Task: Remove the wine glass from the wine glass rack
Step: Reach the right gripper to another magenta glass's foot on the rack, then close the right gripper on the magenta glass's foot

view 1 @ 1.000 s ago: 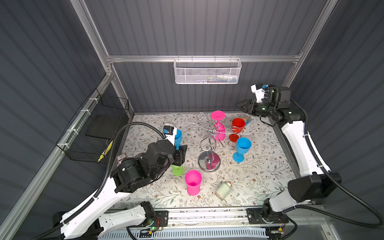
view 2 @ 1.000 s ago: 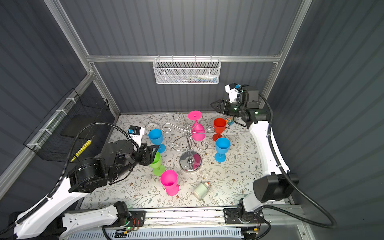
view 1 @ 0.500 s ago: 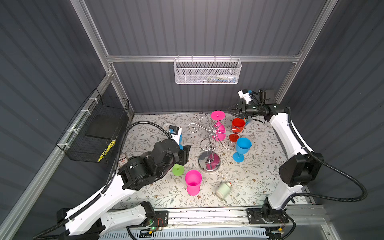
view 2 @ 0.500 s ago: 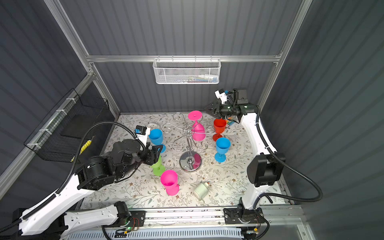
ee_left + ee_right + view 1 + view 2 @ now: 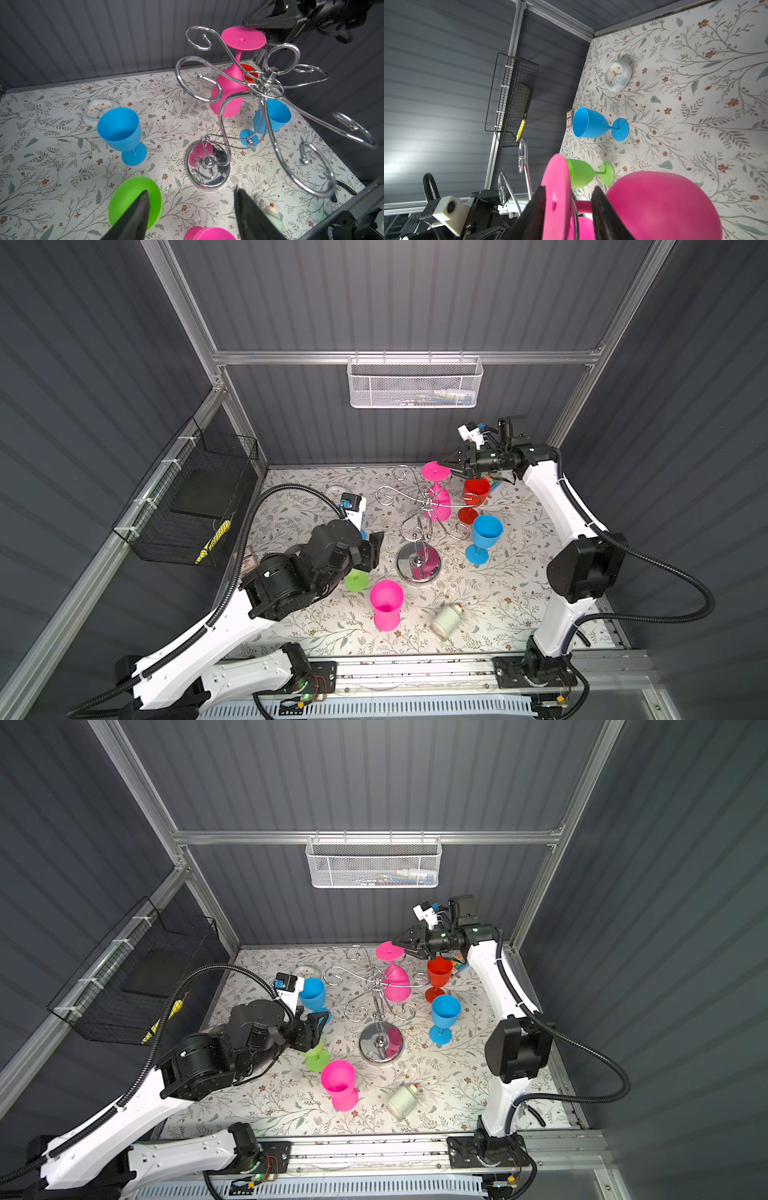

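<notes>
The right gripper (image 5: 448,467) has swung in from the back right corner to the top of the rack (image 5: 418,563). Its jaws have narrowed on either side of the round foot of the pink glass (image 5: 440,506) hanging there. The left gripper (image 5: 373,548) has edged nearer the rack's base.

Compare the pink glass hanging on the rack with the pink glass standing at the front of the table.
The hanging pink glass is upside down, foot up, on the rack; the standing pink glass is upright on the table. The right gripper has its open jaws on either side of the hanging pink glass's foot; no gripper is around the standing pink glass. Both are opaque pink goblets of like shape.
</notes>
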You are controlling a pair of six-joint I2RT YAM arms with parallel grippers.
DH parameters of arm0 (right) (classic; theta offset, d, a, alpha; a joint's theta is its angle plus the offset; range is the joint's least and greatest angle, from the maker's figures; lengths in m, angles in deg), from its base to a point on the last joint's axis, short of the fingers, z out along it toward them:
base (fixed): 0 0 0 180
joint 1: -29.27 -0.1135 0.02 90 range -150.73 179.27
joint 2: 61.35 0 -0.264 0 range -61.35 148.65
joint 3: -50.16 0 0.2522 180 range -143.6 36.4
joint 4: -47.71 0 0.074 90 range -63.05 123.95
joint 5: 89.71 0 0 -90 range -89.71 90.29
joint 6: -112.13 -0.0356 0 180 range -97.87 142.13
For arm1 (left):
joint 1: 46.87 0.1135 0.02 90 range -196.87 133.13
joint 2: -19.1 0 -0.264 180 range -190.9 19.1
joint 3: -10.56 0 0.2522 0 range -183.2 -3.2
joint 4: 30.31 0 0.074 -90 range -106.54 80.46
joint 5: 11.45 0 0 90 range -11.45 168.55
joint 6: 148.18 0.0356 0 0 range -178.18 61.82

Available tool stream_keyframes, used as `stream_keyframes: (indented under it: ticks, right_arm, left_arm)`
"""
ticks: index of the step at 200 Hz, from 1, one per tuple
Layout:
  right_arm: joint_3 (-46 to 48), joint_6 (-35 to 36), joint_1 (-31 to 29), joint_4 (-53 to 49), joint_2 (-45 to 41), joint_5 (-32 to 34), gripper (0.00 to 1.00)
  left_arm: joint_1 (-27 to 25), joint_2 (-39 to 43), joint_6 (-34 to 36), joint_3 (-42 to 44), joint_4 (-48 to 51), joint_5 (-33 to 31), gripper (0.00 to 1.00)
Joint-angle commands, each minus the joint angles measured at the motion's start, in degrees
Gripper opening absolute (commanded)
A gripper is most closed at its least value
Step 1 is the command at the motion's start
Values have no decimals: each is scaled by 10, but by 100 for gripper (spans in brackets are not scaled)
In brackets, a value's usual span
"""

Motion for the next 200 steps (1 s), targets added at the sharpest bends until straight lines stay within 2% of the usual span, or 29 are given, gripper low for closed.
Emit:
stream_keyframes:
  ticks: [1,119,200]
  right_arm:
    - [-21,8,-5,-16,4,-9,34]
    - [-26,10,-5,-23,-7,3,20]
    - [-40,4,-2,-20,-6,9,19]
  left_arm:
    - [-2,7,-6,2,-5,4,66]
    - [-3,10,-17,5,1,7,66]
    - [-3,9,-22,5,3,11,67]
